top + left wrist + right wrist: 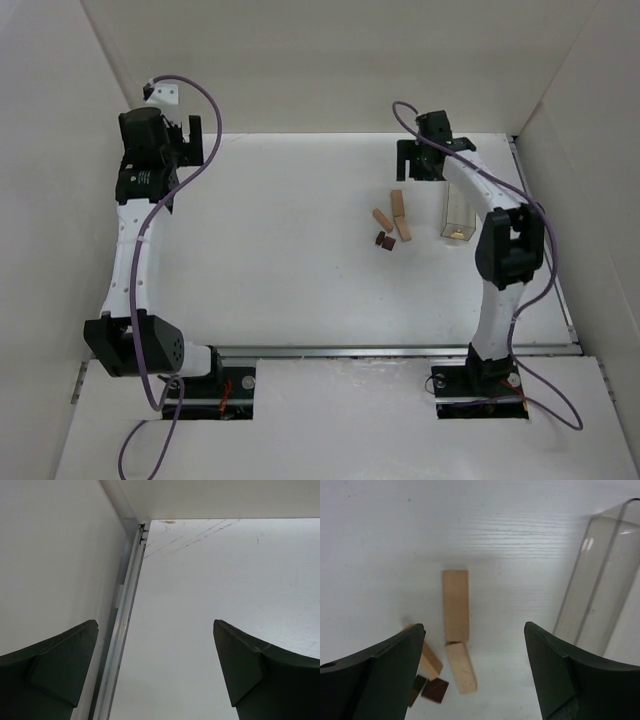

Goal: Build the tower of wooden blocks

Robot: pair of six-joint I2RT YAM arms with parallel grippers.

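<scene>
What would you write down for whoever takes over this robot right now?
Left hand: open, empty, off in the far left corner.
Right hand: open, empty, above the tan bars.
Things: three tan bars and the dark pieces lie loose on the table, near the clear box.
Done: nothing stacked.
Left: build the whole tower.

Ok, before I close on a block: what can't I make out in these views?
- Dark brown pieces: right wrist view, partly behind the right gripper; top view, too small for shape.
- Leftmost tan block: partly covered by the same gripper.
- Clear box: cut by the wrist frame edge; yellowish spot inside, top view, too small to identify.
</scene>
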